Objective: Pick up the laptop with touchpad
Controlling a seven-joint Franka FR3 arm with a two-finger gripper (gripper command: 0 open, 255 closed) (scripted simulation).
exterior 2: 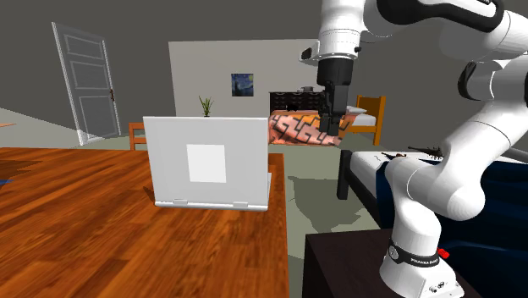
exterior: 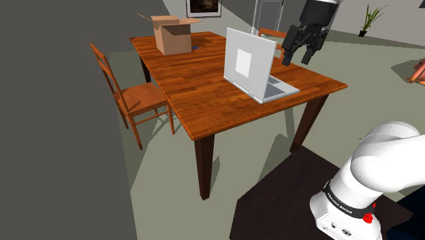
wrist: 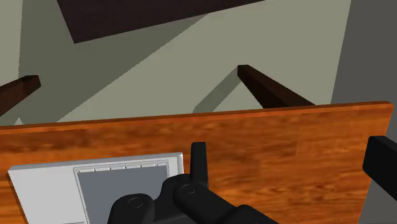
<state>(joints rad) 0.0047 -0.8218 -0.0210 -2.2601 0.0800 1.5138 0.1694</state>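
While my claw (exterior: 297, 58) hangs in the air just off the end of the brown wooden table (exterior: 204, 88), the light grey open laptop (exterior: 255, 65) sits on that table's top, close to the end nearest my stand. Its lid is up, with a white square on the back, and its flat base lies on the wood. Looking down my own wrist, I see the base (wrist: 95, 191) just under my knuckles and a bare strip of table between it and the table's edge. My claw (wrist: 289, 156) is spread wide: one black finger (wrist: 200, 162) seen next to the base, the other (wrist: 382, 162) way out past it, nothing between them and nothing touched. From the second exterior view the claw (exterior 2: 328, 118) points straight down, off the table's end past the laptop (exterior 2: 207, 165). Further along the table, at the opposite end, there's a tan cardboard box (exterior: 174, 35) with its flaps open. A slatted brown wooden chair (exterior: 133, 95) stands at the table's long side, on the shoulder view's left. My dark box stand (exterior: 286, 204) sits on the floor just off the table's near corner.
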